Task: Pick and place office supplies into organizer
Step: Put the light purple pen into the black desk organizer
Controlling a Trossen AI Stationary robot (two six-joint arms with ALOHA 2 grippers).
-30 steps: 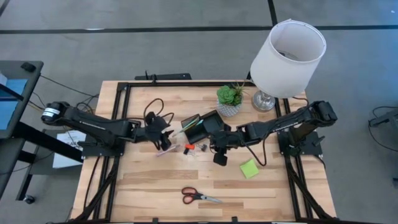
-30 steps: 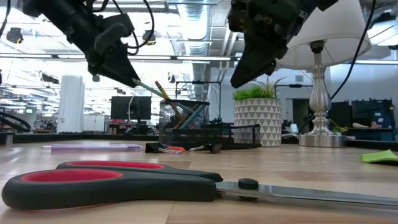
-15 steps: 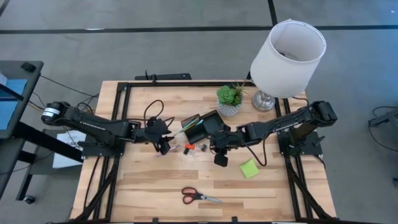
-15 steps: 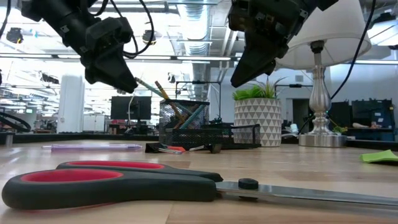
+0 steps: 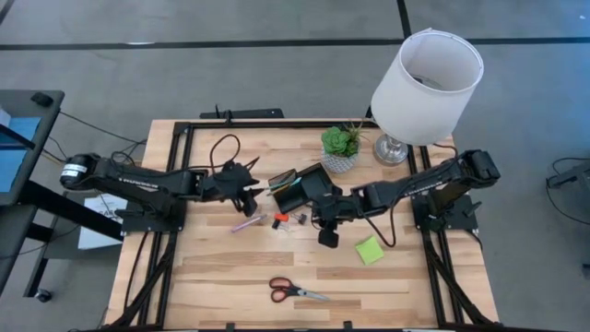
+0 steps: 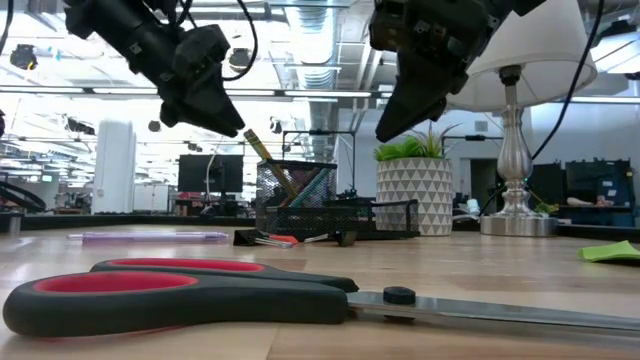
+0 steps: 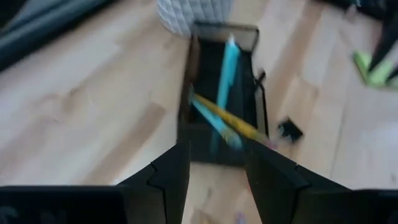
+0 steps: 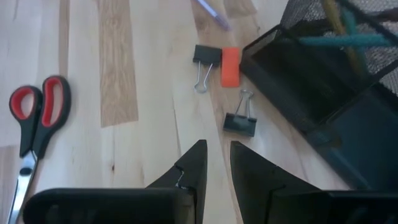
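Organizer (image 5: 293,187) at mid-desk, black mesh, just in front of the potted plant (image 5: 340,148); same spot as a second ago.

Desk (image 5: 212,277) of pale wood under everything. White-shaded lamp (image 5: 433,74) at the far right corner, unmoved.

Left hand (image 5: 251,189) now close against the organizer's left side, raised off the desk; a second ago farther left and nearer, above the purple pen (image 5: 244,223). Part open and holding nothing, a teal pen (image 7: 225,74) ahead of it in the organizer's open compartment. In the low view, left hand (image 6: 228,115) higher and farther right than before, tip almost touching the yellow pencil (image 6: 256,146) that leans out of the mesh cup; teal shaft seen there earlier no longer showing.

Right hand (image 5: 326,238) hanging above the desk just right of the organizer, unchanged over the last second. Fingers (image 8: 194,162) a narrow gap apart, holding nothing.

Red-handled scissors (image 5: 295,291) flat near the front edge, well apart from both hands, not shifted. Lime-green sticky-note pad (image 5: 370,249) on the desk near the right hand, in place as before.

Purple pen lying flat, now uncovered left of the small items. Two black binder clips (image 8: 203,59) and a small orange item (image 8: 230,65) on the desk just beside the organizer's front, unmoved.
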